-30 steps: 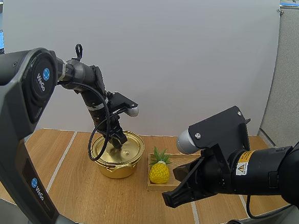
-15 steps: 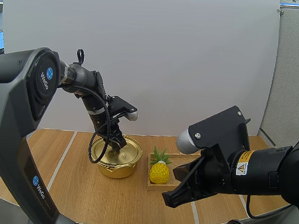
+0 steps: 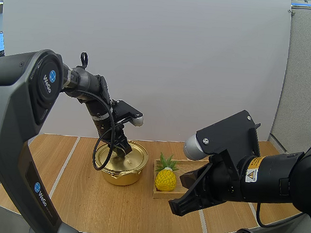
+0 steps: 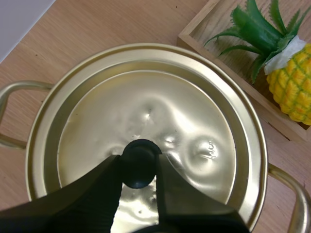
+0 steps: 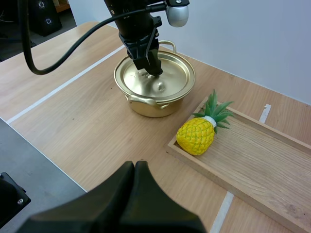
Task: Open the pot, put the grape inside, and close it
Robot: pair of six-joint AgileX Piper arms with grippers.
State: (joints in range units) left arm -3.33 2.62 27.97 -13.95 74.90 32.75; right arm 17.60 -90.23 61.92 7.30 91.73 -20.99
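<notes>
A golden pot [image 3: 120, 174] with its lid [image 4: 146, 116] on stands left of the table's middle. My left gripper [image 3: 122, 150] points down onto the lid, its tips pinching the black knob [image 4: 139, 161] from both sides. The right wrist view has that gripper [image 5: 151, 68] over the lid [image 5: 163, 82] too. A yellow toy pineapple [image 3: 165, 178] with green leaves lies in a wooden tray [image 3: 192, 166] right of the pot; no grapes are in sight. My right gripper [image 3: 173, 208] hovers near the front edge, shut on nothing, its fingers [image 5: 127, 191] together as one wedge.
The tray [image 5: 257, 165] stretches right of the pineapple [image 5: 195, 135] with bare wood inside. Its corner [image 4: 214, 53] lies close to the pot's rim. Pale lines cross the wooden tabletop [image 3: 80, 196].
My left gripper has shifted slightly left and settled lower on the lid's knob. The right arm has not moved.
</notes>
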